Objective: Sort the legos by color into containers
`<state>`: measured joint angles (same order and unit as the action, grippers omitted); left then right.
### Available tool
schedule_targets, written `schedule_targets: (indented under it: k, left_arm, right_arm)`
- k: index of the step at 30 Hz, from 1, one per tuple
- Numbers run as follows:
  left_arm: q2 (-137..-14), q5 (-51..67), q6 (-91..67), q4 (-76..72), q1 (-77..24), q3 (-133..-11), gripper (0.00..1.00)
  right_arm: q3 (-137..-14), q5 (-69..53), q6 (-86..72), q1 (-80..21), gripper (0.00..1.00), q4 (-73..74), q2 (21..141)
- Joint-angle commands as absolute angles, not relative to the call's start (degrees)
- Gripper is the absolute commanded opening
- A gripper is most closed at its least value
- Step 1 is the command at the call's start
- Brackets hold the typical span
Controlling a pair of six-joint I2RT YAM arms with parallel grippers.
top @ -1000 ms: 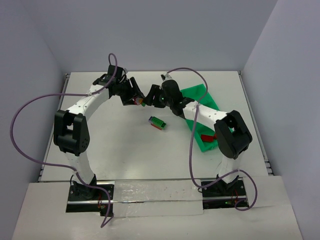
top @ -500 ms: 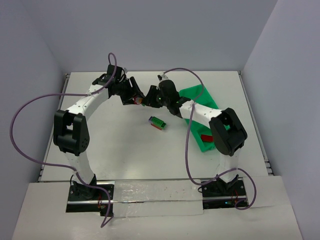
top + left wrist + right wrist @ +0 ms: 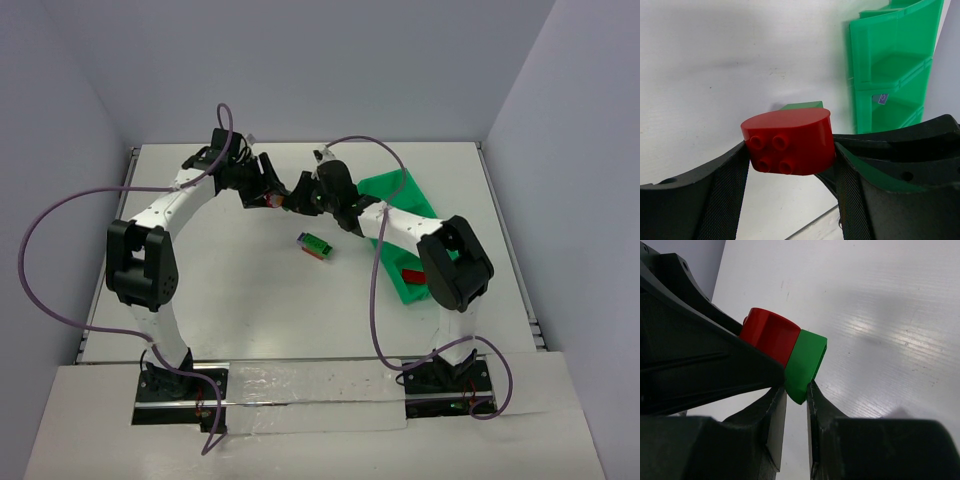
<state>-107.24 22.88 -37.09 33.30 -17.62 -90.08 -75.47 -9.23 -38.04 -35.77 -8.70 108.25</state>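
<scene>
Above the far middle of the table my two grippers meet on one small stack of legos. My left gripper (image 3: 271, 194) (image 3: 790, 167) is shut on a rounded red brick (image 3: 787, 140) (image 3: 769, 335), with its studs facing the wrist camera. A green brick (image 3: 807, 365) (image 3: 802, 105) is stuck to the red one's far side. My right gripper (image 3: 298, 194) (image 3: 796, 392) is shut on that green brick's lower edge. Another stack of legos (image 3: 316, 245), green with purple and red, lies on the table. The green containers tray (image 3: 392, 186) (image 3: 890, 55) sits to the right.
A red brick (image 3: 413, 273) lies in the near compartment of the tray, beside the right arm's elbow. A small purple and white piece (image 3: 882, 98) shows in a middle compartment. Purple cables loop over both arms. Grey walls close in the table.
The right gripper has moved a little left to the held stack and closed its jaws on the green brick. The left gripper has kept its hold on the red brick.
</scene>
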Motion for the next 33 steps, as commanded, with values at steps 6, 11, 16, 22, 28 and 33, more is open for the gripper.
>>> schedule_targets:
  k: [6,11,16,22,28,33]
  left_arm:
    - [-105.01,32.29,-29.96,35.00,-17.21,-94.73,0.00]
    - [-104.85,33.40,-30.25,34.72,-17.05,-93.75,0.00]
    - [-104.87,33.60,-30.50,34.34,-17.12,-93.18,0.00]
    - [-105.29,32.99,-30.92,33.82,-17.10,-93.02,0.00]
    - [-105.41,32.96,-31.26,33.36,-17.11,-93.41,0.00]
    - [-105.81,32.61,-30.61,34.24,-17.14,-94.03,0.00]
  right_arm:
    - [-69.14,-4.71,-37.23,-33.31,0.00,-11.67,103.85]
    - [-68.20,-2.57,-36.02,-30.57,0.00,-10.12,101.97]
    - [-65.84,0.35,-35.14,-26.82,0.00,-8.48,98.96]
    - [-63.27,9.53,-37.24,-22.11,0.00,-3.13,95.21]
    - [-64.54,11.76,-37.77,-20.83,0.00,-2.76,96.21]
    - [-66.09,15.82,-38.66,-20.42,0.00,-1.71,97.53]
